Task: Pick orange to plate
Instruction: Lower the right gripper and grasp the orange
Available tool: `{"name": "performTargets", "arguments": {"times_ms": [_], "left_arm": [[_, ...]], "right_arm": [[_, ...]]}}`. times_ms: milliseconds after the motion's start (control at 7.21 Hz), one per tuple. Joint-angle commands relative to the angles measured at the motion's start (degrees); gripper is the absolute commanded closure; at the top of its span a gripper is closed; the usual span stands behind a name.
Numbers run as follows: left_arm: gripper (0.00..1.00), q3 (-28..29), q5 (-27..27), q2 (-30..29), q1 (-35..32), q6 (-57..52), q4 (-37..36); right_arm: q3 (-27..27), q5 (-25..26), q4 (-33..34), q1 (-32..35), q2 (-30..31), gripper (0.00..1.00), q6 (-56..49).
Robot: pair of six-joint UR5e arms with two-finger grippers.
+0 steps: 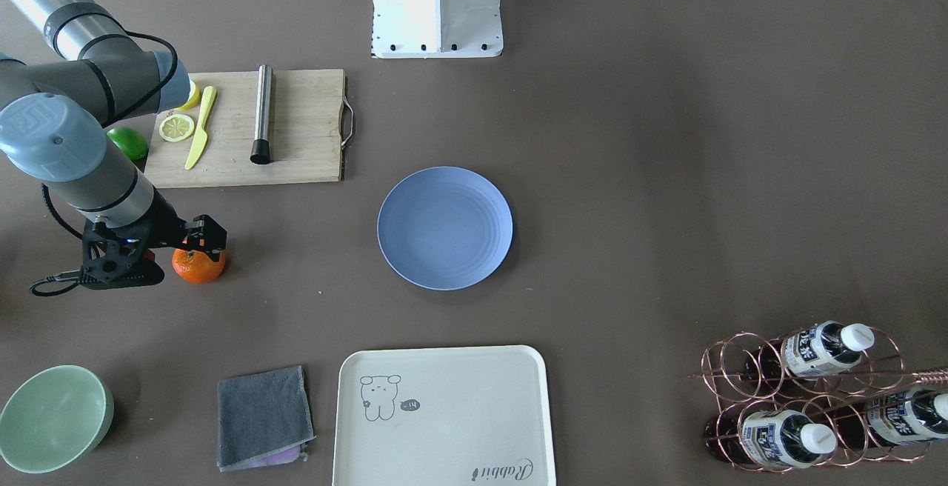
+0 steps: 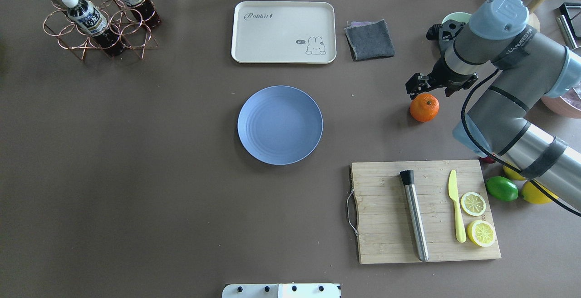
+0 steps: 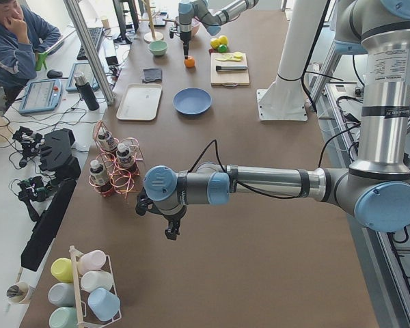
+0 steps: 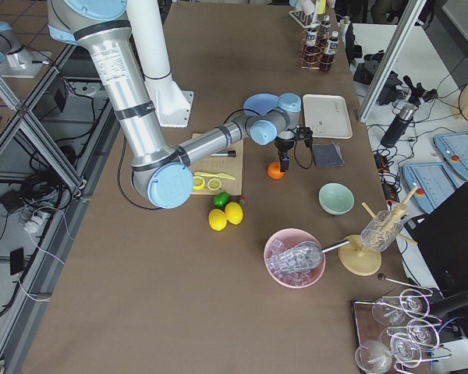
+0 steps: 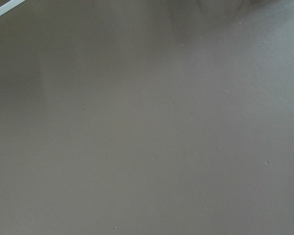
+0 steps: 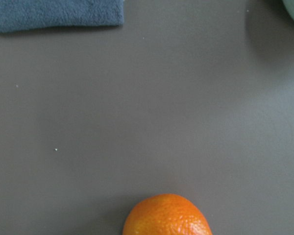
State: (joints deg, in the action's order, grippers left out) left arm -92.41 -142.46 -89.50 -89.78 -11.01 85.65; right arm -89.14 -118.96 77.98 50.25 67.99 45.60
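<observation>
The orange (image 2: pixel 424 107) rests on the brown table, right of the light-blue plate (image 2: pixel 280 125), which has nothing on it. My right gripper (image 2: pixel 435 91) hangs just above the orange with its fingers spread to either side, open and holding nothing. Its wrist view shows only the top of the orange (image 6: pixel 167 215) at the bottom edge, and no fingers. In the front view the orange (image 1: pixel 198 265) sits far left of the plate (image 1: pixel 444 227). My left gripper (image 3: pixel 171 229) shows only in the left side view, over bare table near the bottle rack; I cannot tell its state.
A wooden cutting board (image 2: pixel 386 243) with lemon halves, a yellow knife and a steel rod lies near the orange. A lime (image 2: pixel 501 188) and lemons sit beside it. A grey cloth (image 2: pixel 370 39), cream tray (image 2: pixel 283 52), pale-green bowl (image 1: pixel 53 418) and bottle rack (image 2: pixel 97 21) line the far side.
</observation>
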Motion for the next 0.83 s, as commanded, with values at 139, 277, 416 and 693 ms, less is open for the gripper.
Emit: {"name": "performTargets", "arguments": {"times_ms": [139, 277, 416, 693], "left_arm": [[0.02, 0.13, -0.27, 0.03, 0.04, -0.06, 0.05], [0.02, 0.13, -0.27, 0.03, 0.04, -0.06, 0.05], [0.02, 0.13, -0.27, 0.03, 0.04, -0.06, 0.05], [0.02, 0.13, -0.27, 0.03, 0.04, -0.06, 0.13]], "right_arm": [[3.36, 0.83, -3.80, -1.47, 0.47, 0.00, 0.36], [3.44, 0.83, -3.71, -2.08, 0.47, 0.00, 0.36], [3.44, 0.83, -3.71, -2.35, 0.47, 0.00, 0.45], [3.27, 0.83, -3.80, -2.52, -0.05, 0.52, 0.89]]}}
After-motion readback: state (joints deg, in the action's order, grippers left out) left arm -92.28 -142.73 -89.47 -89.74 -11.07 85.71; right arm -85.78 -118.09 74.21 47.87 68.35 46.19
